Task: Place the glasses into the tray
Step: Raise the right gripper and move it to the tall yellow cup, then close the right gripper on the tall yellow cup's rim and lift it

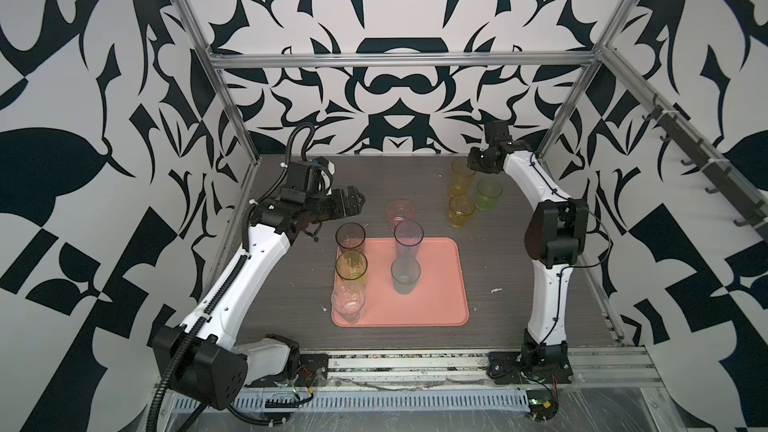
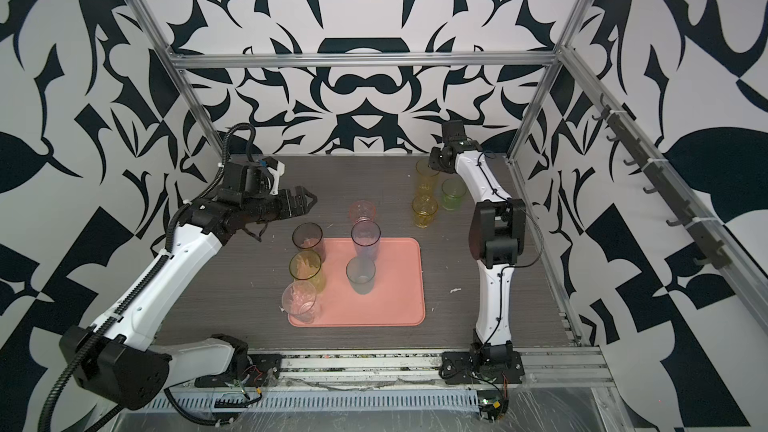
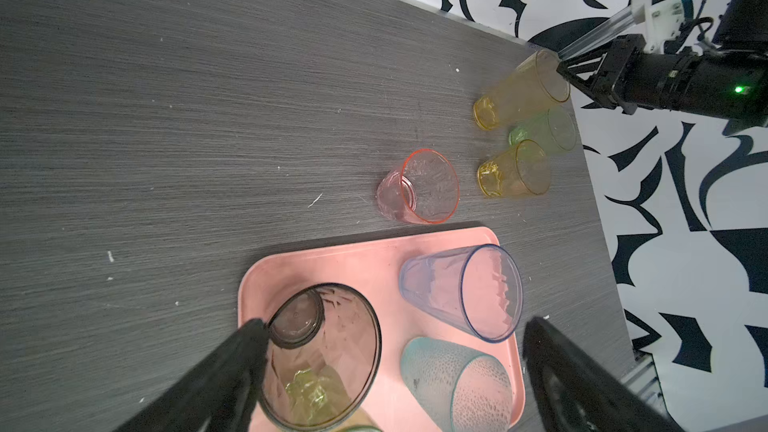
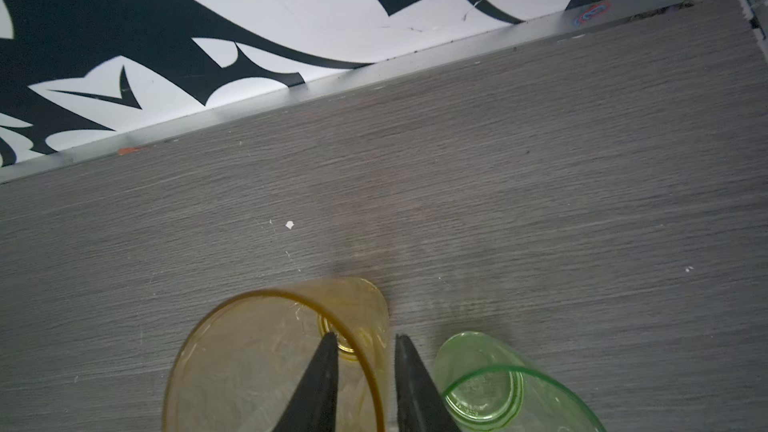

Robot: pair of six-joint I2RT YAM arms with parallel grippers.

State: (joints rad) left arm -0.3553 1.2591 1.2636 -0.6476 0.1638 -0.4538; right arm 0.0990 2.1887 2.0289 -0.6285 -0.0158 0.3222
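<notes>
Both top views are centred on the table (image 1: 299, 309), on which the tray (image 1: 436, 284) is laid; five glasses (image 1: 405, 276) are stood on it, four beyond it. The left gripper (image 1: 357, 201) is held wide apart. The right gripper (image 4: 363, 336) is set astride the rim of the tall amber glass (image 4: 249, 367); clamping cannot be told.

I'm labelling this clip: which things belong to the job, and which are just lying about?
Job: tray; glasses on it: grey, yellow-green, clear, blue, teal; glasses off it: pink, tall amber, short amber, green.
Lying about: white scraps, hooks.
</notes>
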